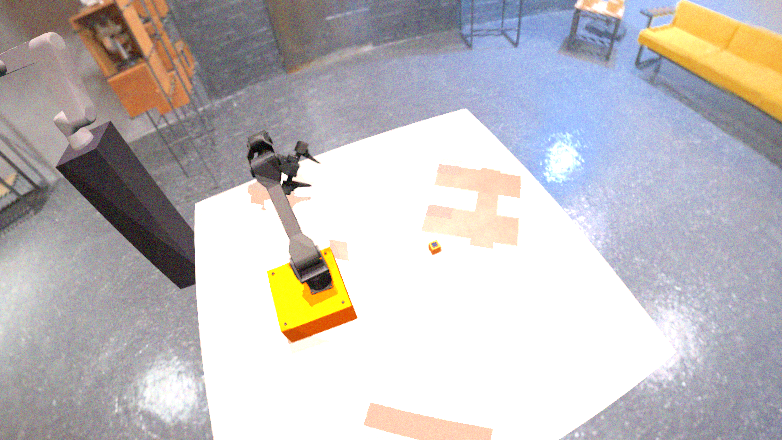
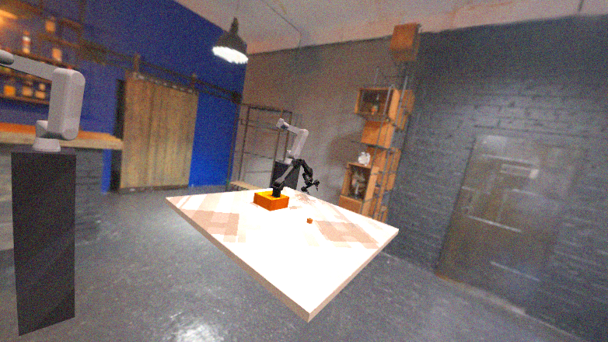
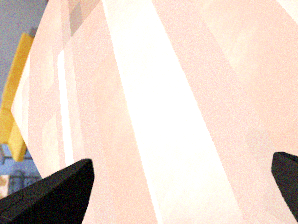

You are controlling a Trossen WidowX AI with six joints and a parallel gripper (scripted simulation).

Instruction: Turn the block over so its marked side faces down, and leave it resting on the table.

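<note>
The small orange block (image 1: 434,247) (image 2: 309,221) rests on the white table (image 1: 492,339) (image 2: 293,263), right of the robot's base in the top view. A dark square mark with a yellow border shows on its top face in that view. The block is not in the wrist view. My gripper (image 1: 314,174) (image 2: 313,187) (image 3: 183,165) is open and empty, its two black fingers wide apart. It hangs above the table near its far left edge, well away from the block.
The arm stands on a yellow and orange base box (image 1: 295,306) (image 2: 270,201). A dark pedestal (image 1: 131,207) with a pale arm stands beyond the table's left edge. Flat pinkish patches (image 1: 486,205) mark the table top.
</note>
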